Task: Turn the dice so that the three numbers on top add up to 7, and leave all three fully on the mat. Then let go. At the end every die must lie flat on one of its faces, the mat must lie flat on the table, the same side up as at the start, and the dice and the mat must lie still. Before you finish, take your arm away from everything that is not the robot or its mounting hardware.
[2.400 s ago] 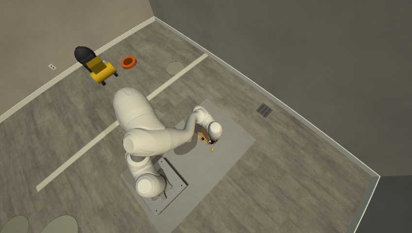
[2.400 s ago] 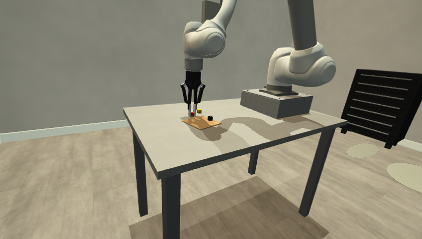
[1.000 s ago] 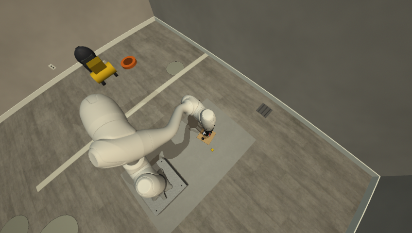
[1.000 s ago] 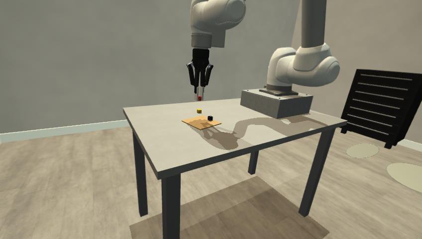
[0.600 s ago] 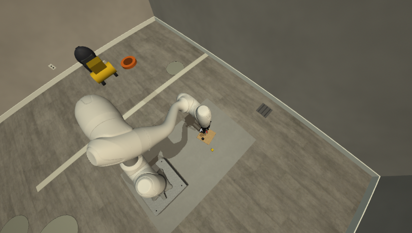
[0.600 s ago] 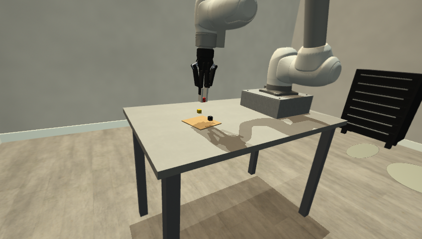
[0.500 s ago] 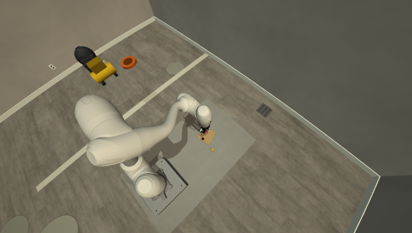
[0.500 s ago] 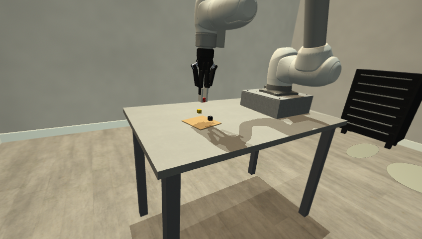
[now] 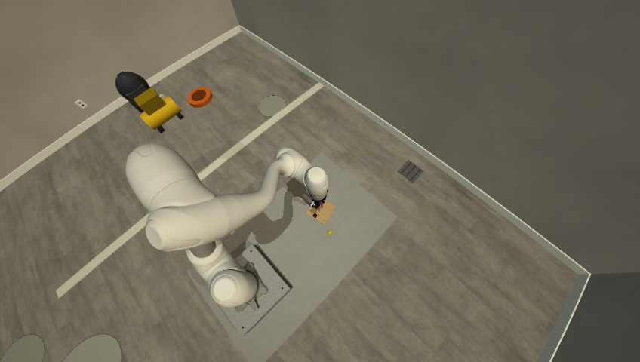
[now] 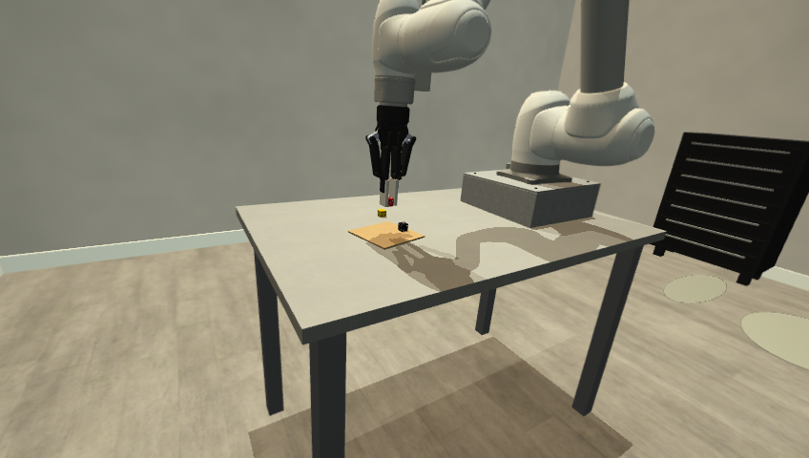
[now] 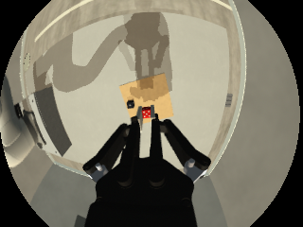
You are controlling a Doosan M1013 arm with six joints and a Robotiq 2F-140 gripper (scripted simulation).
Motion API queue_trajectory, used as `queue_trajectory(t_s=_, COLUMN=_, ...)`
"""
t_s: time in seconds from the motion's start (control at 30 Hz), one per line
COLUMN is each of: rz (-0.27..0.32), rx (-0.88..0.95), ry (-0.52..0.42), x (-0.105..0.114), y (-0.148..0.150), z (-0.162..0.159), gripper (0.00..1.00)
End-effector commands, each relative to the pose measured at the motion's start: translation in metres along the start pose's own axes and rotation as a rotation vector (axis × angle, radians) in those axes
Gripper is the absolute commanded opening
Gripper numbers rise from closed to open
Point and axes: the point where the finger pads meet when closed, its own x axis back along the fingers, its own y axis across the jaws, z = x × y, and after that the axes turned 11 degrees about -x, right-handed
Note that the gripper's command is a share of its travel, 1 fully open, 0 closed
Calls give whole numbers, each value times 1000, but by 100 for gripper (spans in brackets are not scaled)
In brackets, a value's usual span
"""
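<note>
My gripper is shut on the red die and holds it a short way above the table, over the far side of the tan mat. In the wrist view the red die sits between the fingertips with the mat below. The black die lies on the mat near its right corner; it also shows in the wrist view. The yellow die lies on the bare table beyond the mat, off it; it also shows in the top view.
The arm's grey base block stands on the table's right rear. A black slatted rack leans on the floor to the right. A yellow cart and an orange ring lie far off on the floor.
</note>
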Motion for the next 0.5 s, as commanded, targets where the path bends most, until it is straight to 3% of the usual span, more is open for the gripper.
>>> queue_trajectory(t_s=0.0, rz=0, rx=0, ry=0, x=-18, y=0, z=0, gripper=9)
queue_trajectory(t_s=0.2, rz=0, rx=0, ry=0, x=-46, y=0, z=0, gripper=9)
queue_trajectory(t_s=0.47, rz=0, rx=0, ry=0, x=-64, y=0, z=0, gripper=9)
